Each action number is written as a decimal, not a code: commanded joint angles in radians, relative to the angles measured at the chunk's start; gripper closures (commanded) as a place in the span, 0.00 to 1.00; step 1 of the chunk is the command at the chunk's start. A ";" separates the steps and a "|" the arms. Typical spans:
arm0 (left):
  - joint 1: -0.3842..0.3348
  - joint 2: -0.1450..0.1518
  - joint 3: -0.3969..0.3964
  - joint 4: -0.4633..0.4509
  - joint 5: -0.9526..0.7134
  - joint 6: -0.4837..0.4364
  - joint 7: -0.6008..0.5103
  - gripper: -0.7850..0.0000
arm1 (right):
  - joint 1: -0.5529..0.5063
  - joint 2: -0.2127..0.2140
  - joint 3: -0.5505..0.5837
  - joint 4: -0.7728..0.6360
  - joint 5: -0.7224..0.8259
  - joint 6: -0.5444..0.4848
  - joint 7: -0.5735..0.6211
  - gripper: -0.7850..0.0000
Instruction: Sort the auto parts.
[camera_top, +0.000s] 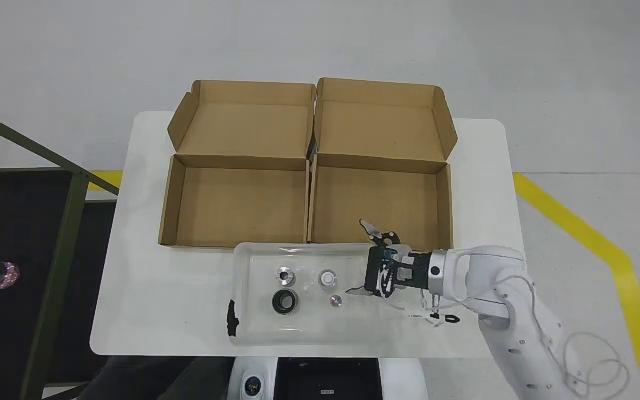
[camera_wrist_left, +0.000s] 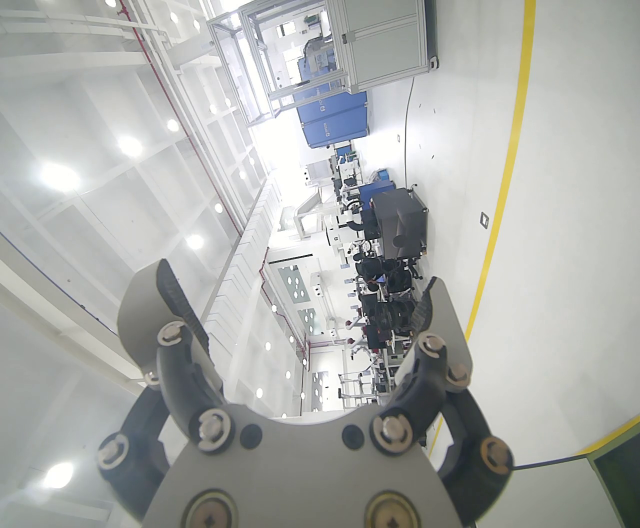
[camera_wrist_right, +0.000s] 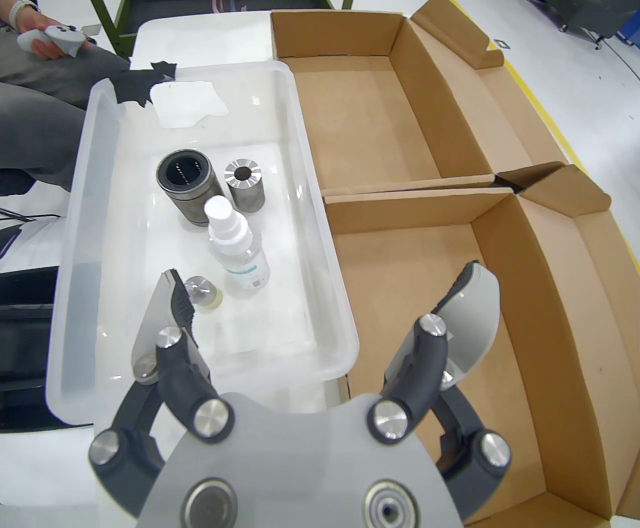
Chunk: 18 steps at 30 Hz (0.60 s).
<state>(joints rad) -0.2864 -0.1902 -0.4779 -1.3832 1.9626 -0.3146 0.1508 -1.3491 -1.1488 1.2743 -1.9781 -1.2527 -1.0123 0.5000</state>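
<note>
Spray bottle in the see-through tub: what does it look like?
The spray bottle is small: white cap on top, clear plastic body, pale label. It stands upright on the floor of the clear tub, near its middle. A dark cylinder and a small silver part stand close beside it; from above, neither seems to touch it.

White table on grey floor; yellow floor tape passes its right edge, a green metal frame its left.
</note>
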 joint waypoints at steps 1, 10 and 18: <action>0.000 0.000 0.000 0.000 0.000 0.000 0.000 0.00 | 0.010 0.002 -0.029 0.000 0.011 0.000 0.024 0.00; 0.000 0.000 0.000 0.000 0.000 0.000 0.000 0.00 | 0.069 0.014 -0.161 0.003 0.035 0.000 0.122 0.00; 0.000 0.000 0.000 0.000 0.000 0.000 0.000 0.00 | 0.094 0.030 -0.233 0.008 0.037 0.000 0.172 0.00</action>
<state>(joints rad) -0.2864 -0.1902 -0.4779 -1.3832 1.9626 -0.3146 0.1508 -1.2578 -1.1205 1.0500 -1.9702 -1.2134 -1.0123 0.6637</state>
